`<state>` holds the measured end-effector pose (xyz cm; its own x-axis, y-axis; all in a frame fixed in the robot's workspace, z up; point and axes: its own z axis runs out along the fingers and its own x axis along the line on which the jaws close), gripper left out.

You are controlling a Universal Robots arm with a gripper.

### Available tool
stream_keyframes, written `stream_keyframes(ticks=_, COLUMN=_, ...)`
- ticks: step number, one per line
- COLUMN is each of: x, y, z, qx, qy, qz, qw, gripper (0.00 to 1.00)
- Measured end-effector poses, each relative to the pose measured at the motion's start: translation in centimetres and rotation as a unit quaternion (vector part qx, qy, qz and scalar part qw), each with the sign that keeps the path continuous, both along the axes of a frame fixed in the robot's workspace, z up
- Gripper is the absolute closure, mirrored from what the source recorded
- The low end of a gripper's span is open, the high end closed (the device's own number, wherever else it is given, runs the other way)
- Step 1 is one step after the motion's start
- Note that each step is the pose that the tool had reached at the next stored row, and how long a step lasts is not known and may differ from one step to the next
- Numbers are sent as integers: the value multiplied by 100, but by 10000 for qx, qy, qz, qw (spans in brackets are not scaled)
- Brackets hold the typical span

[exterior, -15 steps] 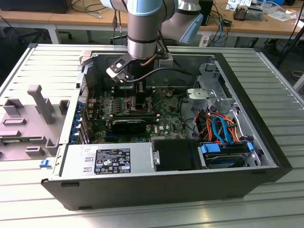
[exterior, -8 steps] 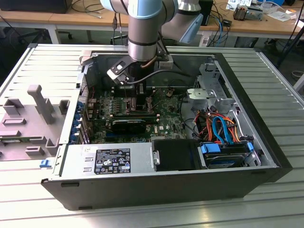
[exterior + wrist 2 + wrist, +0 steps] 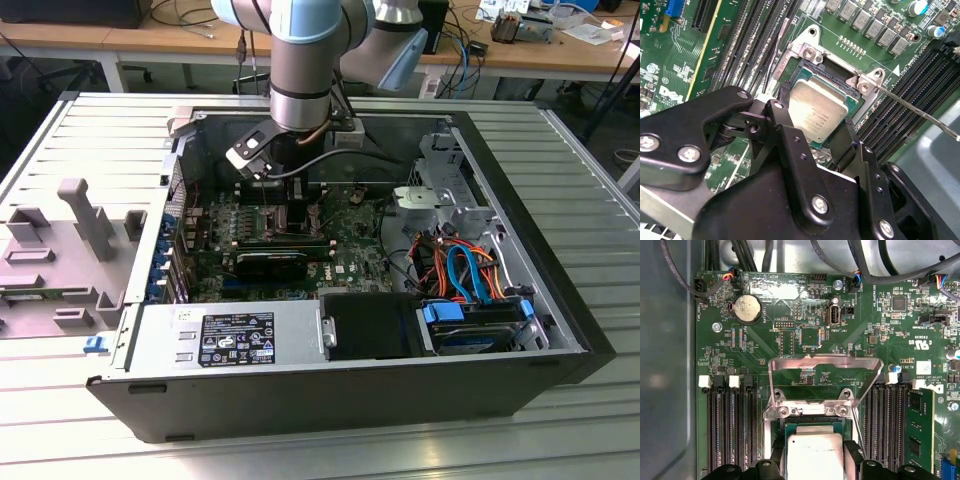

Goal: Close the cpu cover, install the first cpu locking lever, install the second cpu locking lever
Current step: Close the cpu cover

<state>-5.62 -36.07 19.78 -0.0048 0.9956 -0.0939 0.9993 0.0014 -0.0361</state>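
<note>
Upper centre, exterior view: robot arm [image 3: 300, 70] points down into open PC case [image 3: 300, 400]; gripper [image 3: 283, 203] low over green board [image 3: 355, 255], just above black oblong block [image 3: 270, 262] in frame.
Grip: fingers [image 3: 781, 112] part open, one each side of cpu [image 3: 816, 114] in both wrist views. Nothing held. Can't tell if tips touch the socket.
Cover: cpu cover [image 3: 822, 382] not shut. Stands up on its hinge at one socket edge, board seen thru its square opening in first wrist view; clear of the fingers.
Cpu: silvery lid bare, seated in socket btwn the fingertips.
Lever: locking lever [image 3: 910, 107], thin metal rod, looks unlatched; free end slants out from a hinge corner over mem slots [image 3: 730, 435].
Slots: black rows both sides of socket.
Battery: coin cell [image 3: 746, 308] on board beyond the cover, well apart.
Lower left, exterior view: PSU box [image 3: 230, 340], grey, labelled, along near wall of case.
Lower right, exterior view: drive bay [image 3: 475, 325], blue tabs, orange + blue cables.
Exterior view's left: grey tray [image 3: 60, 250], outside case.
</note>
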Motion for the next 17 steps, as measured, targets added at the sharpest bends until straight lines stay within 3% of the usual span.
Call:
stream_keyframes(ticks=8, x=0, y=0, z=-2, qx=0, qy=0, qz=-1, qw=10000, gripper=45)
stream_keyframes(ticks=10, x=1, y=1, z=-6, qx=7, qy=-4, qz=-1, qw=10000, gripper=44)
stream_keyframes(ticks=11, x=1, y=1, z=-6, qx=7, qy=-3, qz=-1, qw=10000, gripper=38)
stream_keyframes(ticks=17, x=-1, y=0, z=-3, qx=2, qy=-1, qz=10, qw=10000, gripper=38)
